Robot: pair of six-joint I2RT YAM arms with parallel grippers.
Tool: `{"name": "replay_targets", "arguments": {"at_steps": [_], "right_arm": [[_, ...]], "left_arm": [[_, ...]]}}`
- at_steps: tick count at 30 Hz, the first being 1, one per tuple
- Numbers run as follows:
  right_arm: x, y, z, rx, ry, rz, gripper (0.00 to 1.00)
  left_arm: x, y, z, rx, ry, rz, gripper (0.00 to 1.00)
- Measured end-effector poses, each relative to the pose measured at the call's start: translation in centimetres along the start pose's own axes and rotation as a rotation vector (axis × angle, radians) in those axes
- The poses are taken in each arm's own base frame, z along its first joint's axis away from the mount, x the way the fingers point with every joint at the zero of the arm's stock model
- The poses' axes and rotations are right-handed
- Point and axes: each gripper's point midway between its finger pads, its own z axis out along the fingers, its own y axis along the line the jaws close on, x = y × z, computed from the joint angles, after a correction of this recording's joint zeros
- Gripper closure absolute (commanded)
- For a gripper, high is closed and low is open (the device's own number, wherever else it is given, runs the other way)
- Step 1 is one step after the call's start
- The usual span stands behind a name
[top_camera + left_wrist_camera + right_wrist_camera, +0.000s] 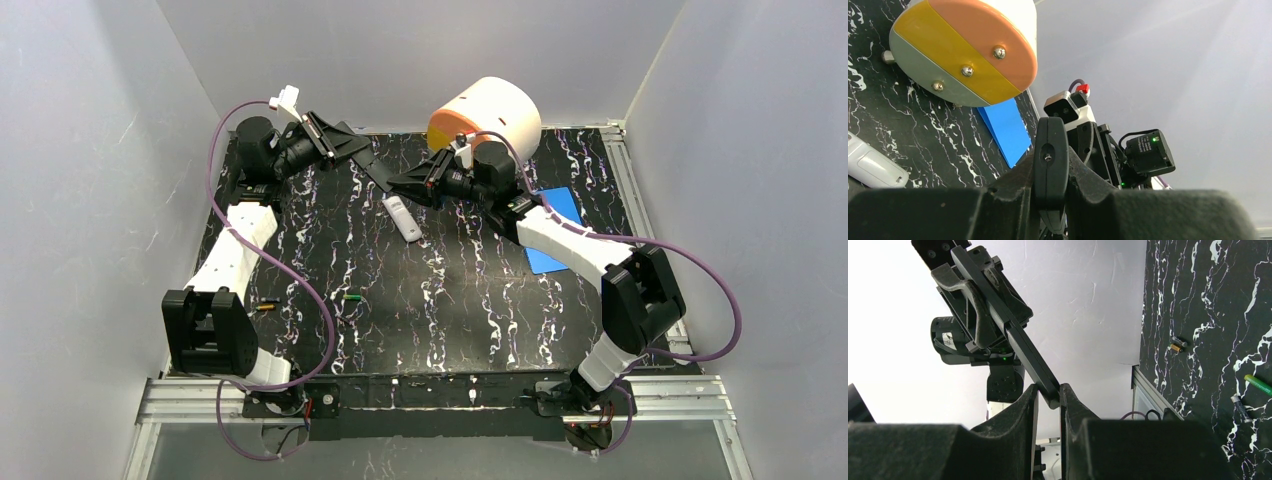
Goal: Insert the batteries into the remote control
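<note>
Early in the job, judging by the loose cells: nothing seated in any remote as far as can be seen. Raised off the table [450, 300] toward the far side, what looks like a black remote [1018, 340], clamped tight at one end by the left gripper [352, 148]. Its other end poked between the fingers of the right gripper [405, 183], set narrowly to either side of it; impossible to tell whether squeezing or just short of contact. Lying flat on the table just nearer than that, a white remote [402, 218], untouched by either arm. Well nearer, toward the left arm's base, the batteries: a green one [351, 297], an orange-yellow one [265, 307] to its left, and a darker one [1241, 408] just beside the green. Left to do, most likely: opening the compartment, fetching the cells, seating them.
</note>
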Motion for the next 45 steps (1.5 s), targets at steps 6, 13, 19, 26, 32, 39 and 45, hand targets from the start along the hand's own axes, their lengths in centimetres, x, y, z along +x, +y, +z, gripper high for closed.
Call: {"name": "replay_targets", "arguments": {"at_steps": [6,13,19,26,32,39,45], "right_arm": [[0.0,-0.1,0.0,0.001,0.000,0.016,0.67],[-0.2,0.1,-0.1,-0.010,0.001,0.043,0.59],[0.0,0.8,-0.2,-0.036,0.010,0.043,0.67],[0.0,0.5,0.1,-0.038,0.020,0.041,0.71],[-0.2,-0.7,0.8,-0.022,0.035,0.034,0.91],[-0.4,0.0,0.8,-0.053,0.025,-0.033,0.99],[-1.0,0.3,-0.8,-0.087,-0.021,-0.073,0.99]], "left_arm": [[0.1,-0.1,0.0,0.010,0.004,0.022,1.00],[0.3,0.2,-0.1,0.013,0.010,0.063,1.00],[0.6,0.7,-0.1,0.006,0.015,0.067,1.00],[0.7,0.6,-0.1,0.009,0.019,0.067,1.00],[0.9,1.3,-0.2,-0.005,0.025,0.067,1.00],[0.9,2.1,-0.3,-0.023,0.018,0.054,1.00],[1.0,2.0,-0.3,-0.013,0.023,0.083,1.00]]}}
